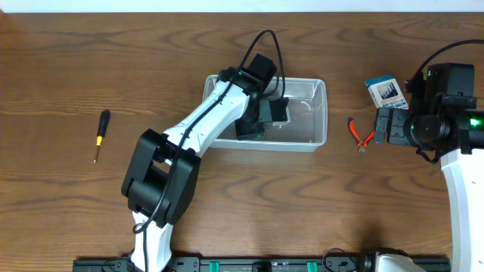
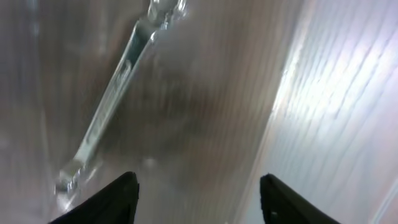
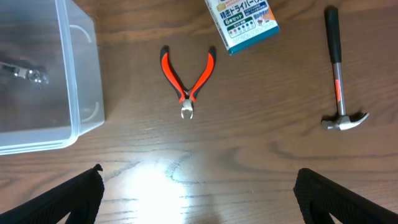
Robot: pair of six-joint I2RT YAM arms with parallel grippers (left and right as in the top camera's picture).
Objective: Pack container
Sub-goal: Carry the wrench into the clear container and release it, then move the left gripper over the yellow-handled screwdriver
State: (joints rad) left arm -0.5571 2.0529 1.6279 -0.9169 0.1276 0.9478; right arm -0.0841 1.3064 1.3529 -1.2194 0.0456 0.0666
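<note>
Left gripper hangs inside the container, its fingers apart with nothing between them. A silver wrench lies on the clear floor just ahead. The right gripper hovers over bare wood, spread wide and empty. Beneath both is a dark brown wood-grain desk, glossy enough to throw back a patch of light. Of the room only a pale strip past the far edge shows. The container sits mid-desk: see-through plastic, shallow, rectangular, with rounded corners and a lipped rim. To its right lie red-handled pliers, a blue-and-white box and a hammer. A screwdriver lies well apart on the left.
</note>
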